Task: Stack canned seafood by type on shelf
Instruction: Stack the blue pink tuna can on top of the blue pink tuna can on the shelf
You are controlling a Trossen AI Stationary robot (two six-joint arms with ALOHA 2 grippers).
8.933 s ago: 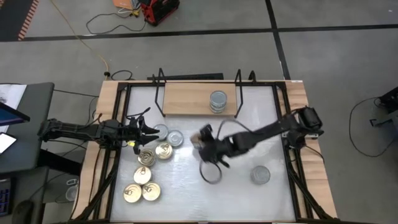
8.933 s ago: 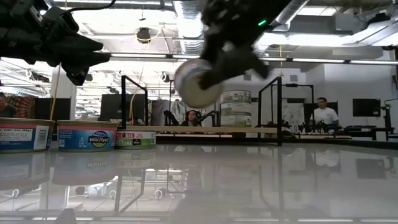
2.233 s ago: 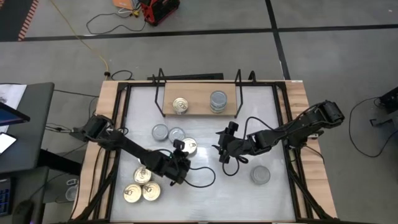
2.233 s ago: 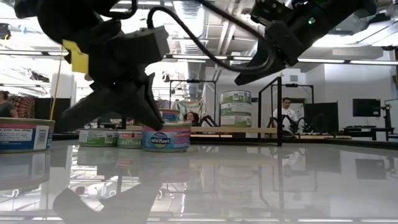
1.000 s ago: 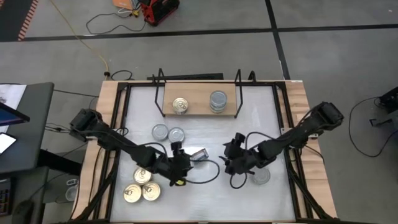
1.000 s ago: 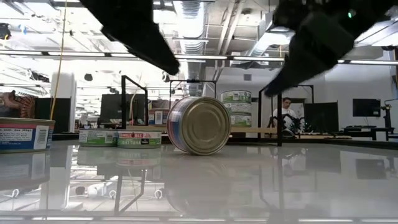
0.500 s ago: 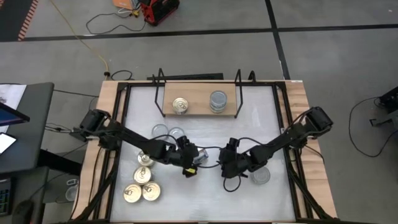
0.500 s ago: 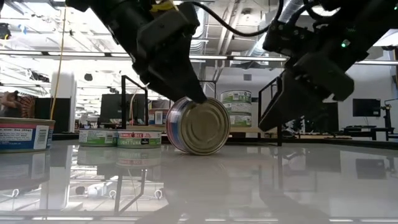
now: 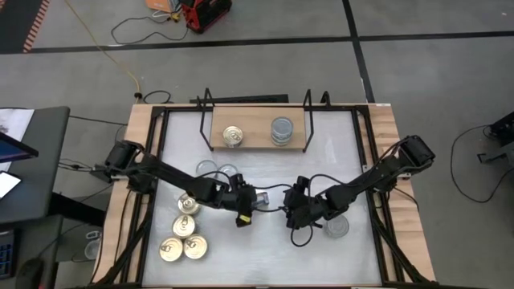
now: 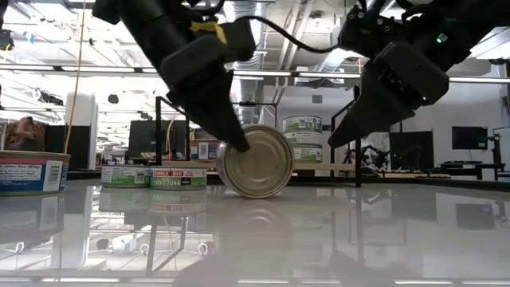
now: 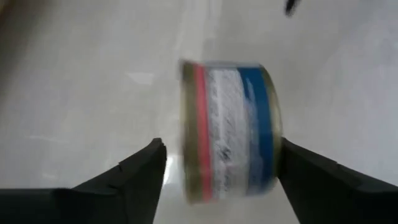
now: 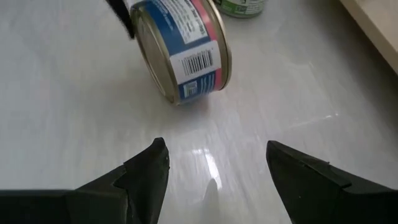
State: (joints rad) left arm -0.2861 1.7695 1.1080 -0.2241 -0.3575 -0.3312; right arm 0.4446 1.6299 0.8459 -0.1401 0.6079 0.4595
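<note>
Lying on its edge mid-table, the tin [image 10: 256,160] is sitting with its axis level, between both grippers. The left gripper [image 11: 217,163] is straddling it, jaws open, not gripping. The right gripper [image 12: 216,163] is waiting just beside it, open too.

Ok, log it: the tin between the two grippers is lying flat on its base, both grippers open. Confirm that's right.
Not quite. The tin stands on its edge, its round face toward the low view. It does lie between the left gripper and right gripper, both open.
</note>
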